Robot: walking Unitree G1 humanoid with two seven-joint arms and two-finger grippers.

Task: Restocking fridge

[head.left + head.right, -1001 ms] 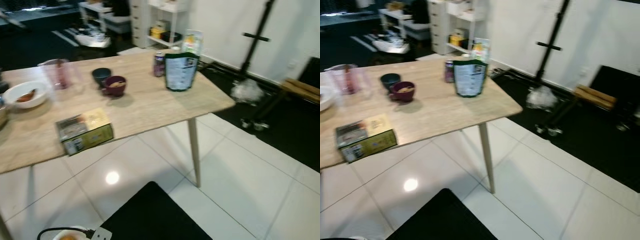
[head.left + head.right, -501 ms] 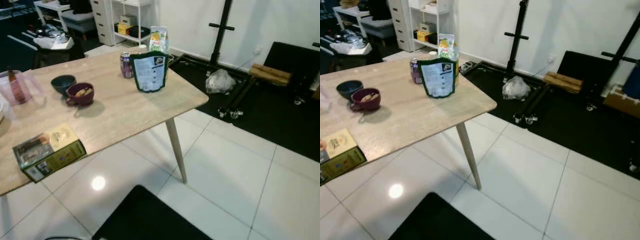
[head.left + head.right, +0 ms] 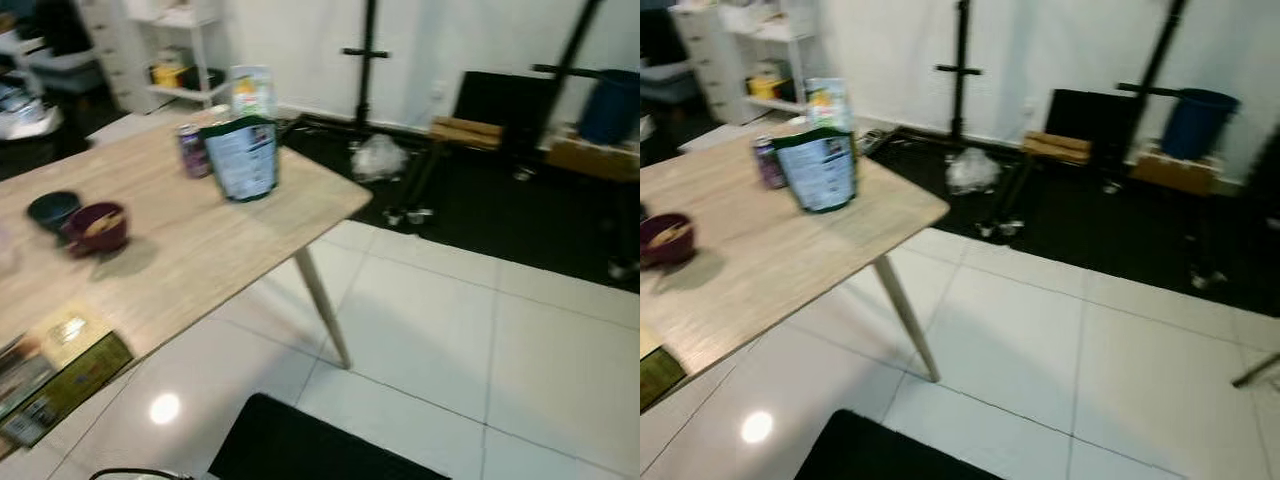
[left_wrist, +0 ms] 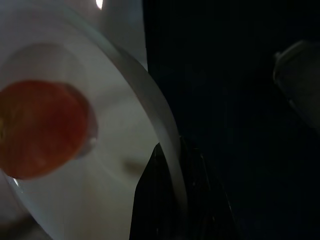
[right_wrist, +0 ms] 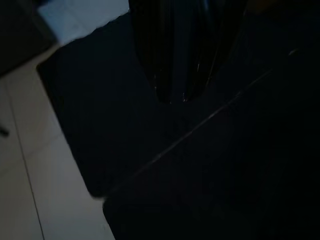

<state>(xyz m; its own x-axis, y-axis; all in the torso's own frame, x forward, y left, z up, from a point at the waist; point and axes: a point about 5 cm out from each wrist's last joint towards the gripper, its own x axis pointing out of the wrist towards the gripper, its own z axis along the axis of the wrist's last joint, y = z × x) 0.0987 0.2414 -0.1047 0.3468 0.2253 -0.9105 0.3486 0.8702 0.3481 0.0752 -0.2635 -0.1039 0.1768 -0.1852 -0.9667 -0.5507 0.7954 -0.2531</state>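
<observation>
- left gripper (image 4: 172,200): fingers clamp the rim of a white plate (image 4: 125,115) carrying an orange food piece (image 4: 37,127)
- right gripper (image 5: 175,85): fingers closed together above a dark mat (image 5: 165,165)
- desk (image 3: 200,240) holds a green pouch (image 3: 243,158); a can (image 3: 192,150); two bowls (image 3: 95,226)

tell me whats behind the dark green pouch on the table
Behind the dark green stand-up pouch a tall white carton with orange print stands, and a purple can beside it. The carton's lower half is covered by the pouch.
</observation>
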